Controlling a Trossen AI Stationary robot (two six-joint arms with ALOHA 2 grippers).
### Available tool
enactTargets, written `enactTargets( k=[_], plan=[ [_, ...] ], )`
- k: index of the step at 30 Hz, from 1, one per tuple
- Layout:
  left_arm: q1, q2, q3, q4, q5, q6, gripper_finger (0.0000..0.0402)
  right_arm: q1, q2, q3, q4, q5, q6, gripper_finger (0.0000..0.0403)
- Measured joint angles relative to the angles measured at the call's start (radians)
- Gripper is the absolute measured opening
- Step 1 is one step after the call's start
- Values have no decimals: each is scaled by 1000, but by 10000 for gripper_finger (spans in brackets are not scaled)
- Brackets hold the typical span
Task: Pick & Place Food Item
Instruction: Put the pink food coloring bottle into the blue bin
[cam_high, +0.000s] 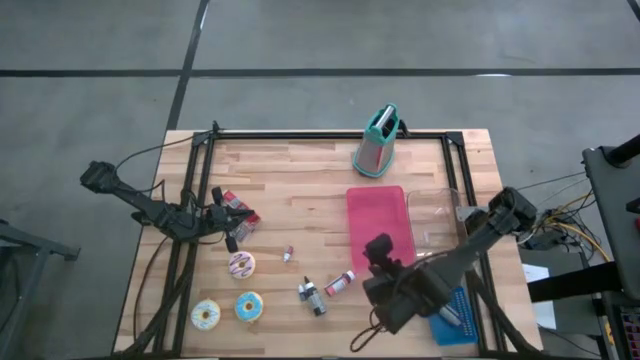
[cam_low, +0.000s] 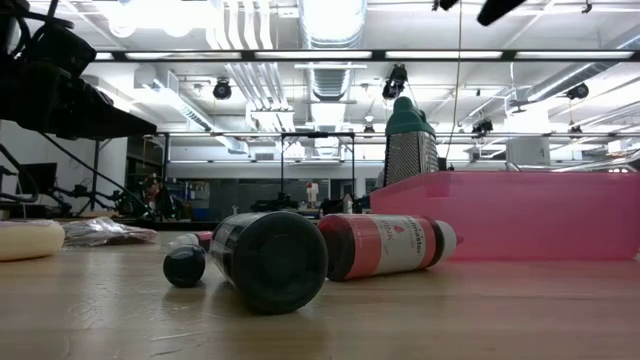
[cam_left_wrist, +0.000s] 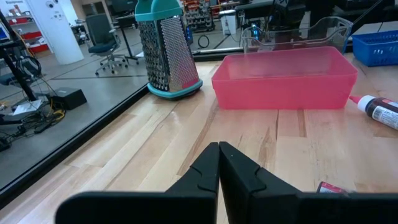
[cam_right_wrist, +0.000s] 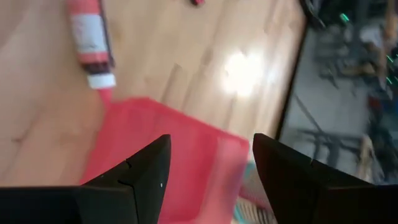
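donuts: three (cam_high: 241, 264) (cam_high: 249, 306) (cam_high: 206, 315) lie at about seven o'clock on the table (cam_high: 300, 190), well apart from the pink bin (cam_high: 380, 225) at three o'clock.
handling: likely light, soft, icing slippery; i'd pinch across the ring, gently.
left gripper (cam_high: 232, 222): fingers pressed together, holding nothing, just at eleven o'clock of the nearest donut.
right gripper (cam_high: 380, 250): jaws part open and bare, over the bin's near end.
hard to make out: which food is meant; in the low view only a pale edge of a donut (cam_low: 28, 240) shows, behind bottles (cam_low: 270, 260).
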Motion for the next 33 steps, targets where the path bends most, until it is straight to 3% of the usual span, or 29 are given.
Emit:
enactTargets(
  k=[9, 14, 20, 33],
  plan=[
    [0, 0, 0, 0, 0, 0, 12, -119, -31, -7, 138, -330, -171, 224],
    [0, 0, 0, 0, 0, 0, 12, -156, -31, -33, 233, -368, -312, 224],
    [0, 0, 0, 0, 0, 0, 12, -185, -31, -84, 375, -522, -360, 224],
    [0, 0, 0, 0, 0, 0, 12, -206, -31, -367, 778, -531, -360, 224]
  ],
)
